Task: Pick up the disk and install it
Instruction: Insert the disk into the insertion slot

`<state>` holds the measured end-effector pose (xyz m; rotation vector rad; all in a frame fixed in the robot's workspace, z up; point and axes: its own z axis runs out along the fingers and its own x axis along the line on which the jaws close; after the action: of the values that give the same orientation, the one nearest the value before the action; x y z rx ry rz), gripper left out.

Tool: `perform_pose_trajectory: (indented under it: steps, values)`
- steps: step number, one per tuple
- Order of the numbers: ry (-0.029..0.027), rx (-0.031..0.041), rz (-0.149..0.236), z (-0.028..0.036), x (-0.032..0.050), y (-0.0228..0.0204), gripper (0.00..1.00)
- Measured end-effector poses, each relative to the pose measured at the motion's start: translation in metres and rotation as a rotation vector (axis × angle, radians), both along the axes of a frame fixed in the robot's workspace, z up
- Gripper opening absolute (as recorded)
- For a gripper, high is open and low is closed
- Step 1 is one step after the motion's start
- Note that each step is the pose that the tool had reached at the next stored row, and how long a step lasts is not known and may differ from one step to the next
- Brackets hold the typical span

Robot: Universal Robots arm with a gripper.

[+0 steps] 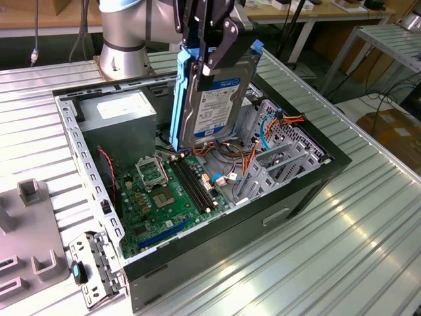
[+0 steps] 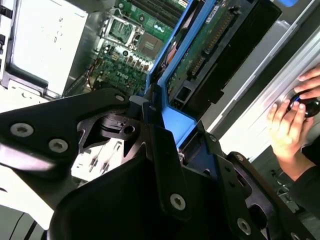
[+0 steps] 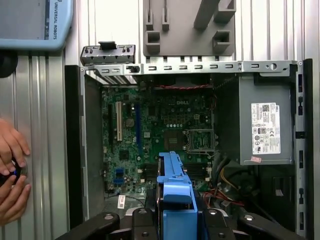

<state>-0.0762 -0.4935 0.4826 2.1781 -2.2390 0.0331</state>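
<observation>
The disk [image 1: 217, 99], a silver-grey hard drive with a blue-and-white label and blue side rails, hangs upright on its edge above the open computer case [image 1: 316, 168]. My gripper [image 1: 200, 66] is shut on its upper end, with the black fingers [image 1: 225, 41] pressing its two flat faces. The disk's lower edge sits high over the motherboard [image 1: 164, 191], about level with the case's rim. In both wrist views the blue rail [image 2: 172, 65] [image 3: 175, 185] runs out from between the fingers of the gripper [image 2: 167, 130] [image 3: 175, 222] towards the board below.
A grey power-supply box [image 1: 122, 112] [image 3: 262, 125] fills one case corner. Orange and blue cables [image 1: 263, 125] lie near the cage. A grey fixture [image 1: 26, 230] and a latch plate [image 1: 92, 270] rest beside the case. A person's hands [image 2: 290, 125] [image 3: 10, 170] are on the table.
</observation>
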Motion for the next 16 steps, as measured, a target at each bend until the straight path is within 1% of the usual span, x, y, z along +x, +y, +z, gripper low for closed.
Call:
perform_pose_trajectory:
  steps: [3,6,8,10,12,15,16]
  values:
    - [0.0000,-0.0023,0.000,-0.0007,0.0101,0.0000,0.37]
    - [-0.0001,-0.0031,0.000,-0.0009,0.0144,-0.0001,0.37]
    - [-0.0001,-0.0032,0.000,-0.0013,0.0154,-0.0018,0.37]
    - [-0.0001,-0.0031,0.000,-0.0018,0.0154,-0.0057,0.37]
    - [0.0000,-0.0032,0.000,-0.0023,0.0154,-0.0113,0.37]
    - [-0.0001,-0.0031,0.000,-0.0034,0.0154,-0.0213,0.37]
    - [0.0000,-0.0032,0.000,-0.0036,0.0154,-0.0236,0.37]
